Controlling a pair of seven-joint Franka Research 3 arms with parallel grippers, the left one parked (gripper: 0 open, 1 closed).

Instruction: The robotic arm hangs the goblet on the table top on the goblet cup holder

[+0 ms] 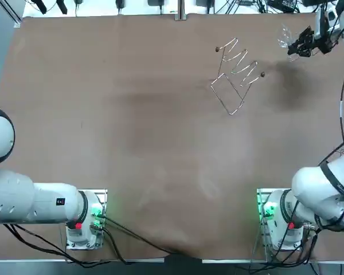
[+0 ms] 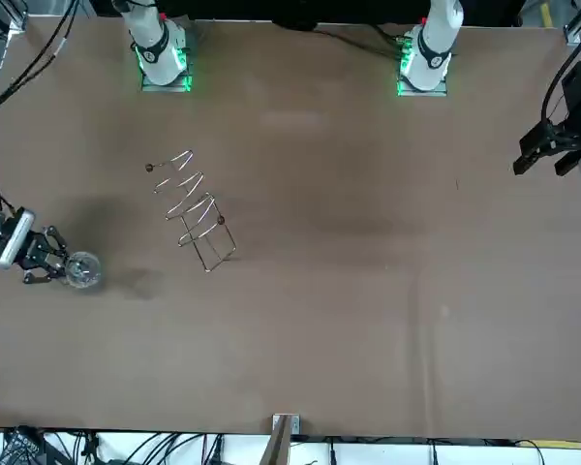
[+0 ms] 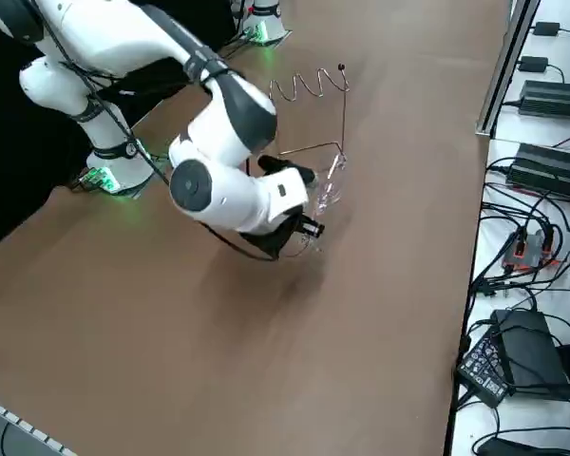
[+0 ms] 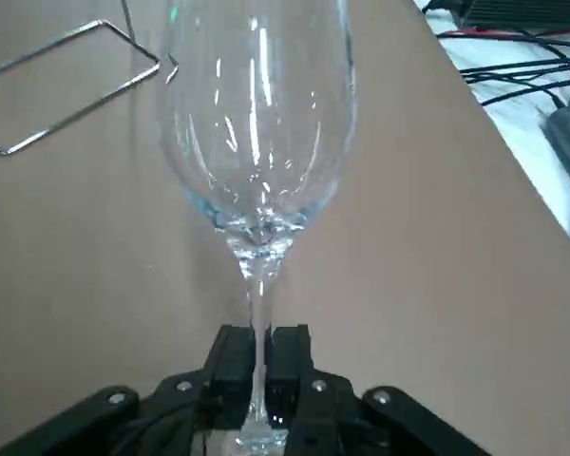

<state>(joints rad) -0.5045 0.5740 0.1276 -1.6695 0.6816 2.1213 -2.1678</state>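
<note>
Looking down on the brown table [image 1: 132, 143], the right arm [image 1: 324, 186] is leaning out toward the far right corner, and the wire goblet holder [image 1: 236, 77] is sitting around 1 o'clock from the middle. The right gripper [image 4: 262, 347] is hanging at roughly 2 o'clock from the holder, apart from it, pinching the goblet [image 4: 256, 142] by its stem.

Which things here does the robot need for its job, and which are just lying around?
For the job:
- the glass, held by its stem in the right gripper
- the wire rack, standing on the table

Just lying around:
- black boxes beside the table
- cables next to them
</note>
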